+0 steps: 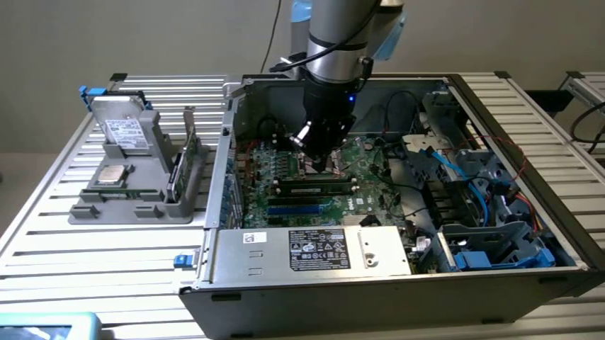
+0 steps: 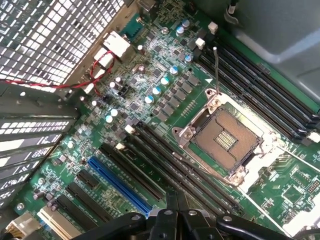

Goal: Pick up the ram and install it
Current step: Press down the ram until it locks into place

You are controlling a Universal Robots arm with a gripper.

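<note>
A ram [image 1: 315,190], a long dark stick with a small label, lies along a black slot on the green motherboard [image 1: 364,202] inside the open computer case. My gripper [image 1: 317,161] hangs just behind it, low over the processor socket [image 2: 227,140]. In the wrist view my gripper [image 2: 176,202] is shut, with nothing showing between the fingers [image 2: 170,197]. Below the fingers run long black slots [image 2: 165,165] and a blue slot [image 2: 120,185]; the ram lies along one of the black ones.
A grey holder [image 1: 132,202] at the exterior view's left carries a silver processor chip [image 1: 113,175], a drive and upright circuit boards [image 1: 189,159]. Case walls [image 1: 222,170], the power supply [image 1: 317,249], blue cables and drive cages [image 1: 492,241] hem in the motherboard.
</note>
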